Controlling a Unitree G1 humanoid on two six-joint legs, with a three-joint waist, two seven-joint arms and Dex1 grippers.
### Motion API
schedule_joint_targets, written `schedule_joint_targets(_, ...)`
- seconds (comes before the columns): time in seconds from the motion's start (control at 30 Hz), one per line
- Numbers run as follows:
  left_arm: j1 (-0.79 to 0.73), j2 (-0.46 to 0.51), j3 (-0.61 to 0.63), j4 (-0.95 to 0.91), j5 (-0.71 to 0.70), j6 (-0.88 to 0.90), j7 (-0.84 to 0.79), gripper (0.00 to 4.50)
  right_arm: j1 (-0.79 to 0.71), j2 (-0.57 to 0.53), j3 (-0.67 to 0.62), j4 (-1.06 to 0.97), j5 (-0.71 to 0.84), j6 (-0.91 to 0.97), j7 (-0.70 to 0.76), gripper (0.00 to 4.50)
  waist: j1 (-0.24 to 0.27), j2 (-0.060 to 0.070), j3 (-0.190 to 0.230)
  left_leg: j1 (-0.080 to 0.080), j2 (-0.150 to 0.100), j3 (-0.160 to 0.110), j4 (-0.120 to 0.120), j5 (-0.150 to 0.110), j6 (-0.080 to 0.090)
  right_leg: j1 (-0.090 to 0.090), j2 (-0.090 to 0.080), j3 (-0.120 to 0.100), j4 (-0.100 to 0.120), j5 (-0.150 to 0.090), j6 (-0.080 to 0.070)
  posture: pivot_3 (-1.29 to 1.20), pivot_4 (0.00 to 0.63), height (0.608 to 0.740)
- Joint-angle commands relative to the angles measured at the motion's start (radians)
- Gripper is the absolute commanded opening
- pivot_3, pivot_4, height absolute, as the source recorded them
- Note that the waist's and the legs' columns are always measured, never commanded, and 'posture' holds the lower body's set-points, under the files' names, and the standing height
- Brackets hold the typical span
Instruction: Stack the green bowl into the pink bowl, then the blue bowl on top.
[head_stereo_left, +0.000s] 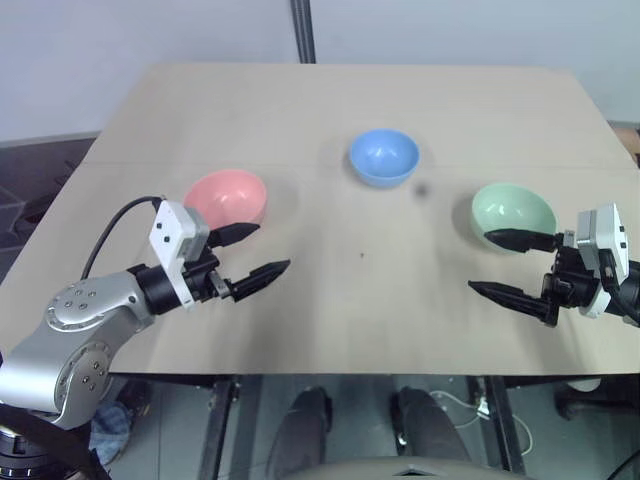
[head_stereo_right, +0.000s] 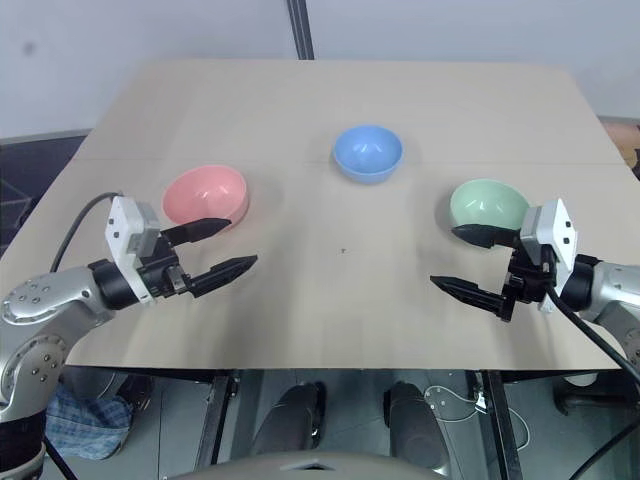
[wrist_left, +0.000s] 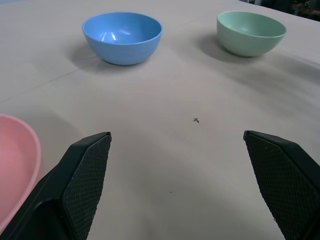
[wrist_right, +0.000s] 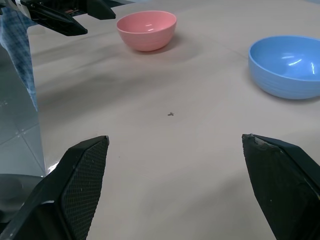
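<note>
Green bowl (head_stereo_left: 513, 216), a small round pale mint plastic dish, sits empty near the table's right side, just beyond the right gripper (head_stereo_left: 510, 265), whose two black fingers are spread wide with nothing between them. Well apart across the bare tabletop, the round salmon-pink plastic bowl (head_stereo_left: 227, 198) waits on the left, also empty, close behind the left gripper (head_stereo_left: 250, 252), its fingers likewise splayed and holding nothing. Farther back, between the two, stands the round sky-blue plastic bowl (head_stereo_left: 384, 157), upright and empty. All three rest separately on the pale wooden table (head_stereo_left: 330, 320), so no part of the stacking appears done: the green bowl has yet to be lifted into the pink one, and the blue one placed on top after that. A tiny dark speck (wrist_left: 196, 119) lies at mid-table.
</note>
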Motion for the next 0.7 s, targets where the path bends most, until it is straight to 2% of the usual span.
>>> schedule_joint_targets(0.03, -0.005, 0.01, 0.019, -0.01, -0.01, -0.018, -0.008, 4.5, 0.002, -0.004, -0.038, -0.029, 0.018, -0.022, 0.007, 4.47, 0.0, 0.0, 0.0, 0.0, 0.0, 0.0, 0.0, 0.0, 0.0, 0.0, 0.0, 0.0, 0.0, 0.0, 0.0, 0.0, 0.15, 0.74)
schedule_joint_targets(0.33, -0.052, 0.018, 0.004, 0.041, 0.043, -0.026, 0.028, 4.5, -0.023, -0.006, -0.047, -0.032, 0.045, -0.006, -0.005, 4.47, 0.0, 0.0, 0.0, 0.0, 0.0, 0.0, 0.0, 0.0, 0.0, 0.0, 0.0, 0.0, 0.0, 0.0, 0.0, 0.0, 0.15, 0.74)
schedule_joint_targets(0.57, -0.15, 0.066, -0.108, 0.243, 0.299, -0.103, 0.12, 4.5, -0.099, -0.006, -0.044, -0.074, 0.129, 0.038, -0.071, 4.47, -0.001, 0.0, 0.0, 0.0, 0.0, 0.0, 0.0, 0.0, 0.0, 0.0, 0.001, 0.0, 0.0, 0.0, 0.0, 0.0, 0.15, 0.74)
schedule_joint_targets(0.7, -0.203, 0.062, -0.161, 0.319, 0.37, -0.145, 0.126, 4.5, -0.096, -0.01, -0.043, -0.083, 0.13, 0.041, -0.083, 4.47, 0.001, -0.001, 0.0, -0.001, 0.0, 0.0, 0.0, 0.0, 0.0, 0.0, 0.0, 0.0, -0.001, 0.0, 0.0, 0.0, 0.15, 0.74)
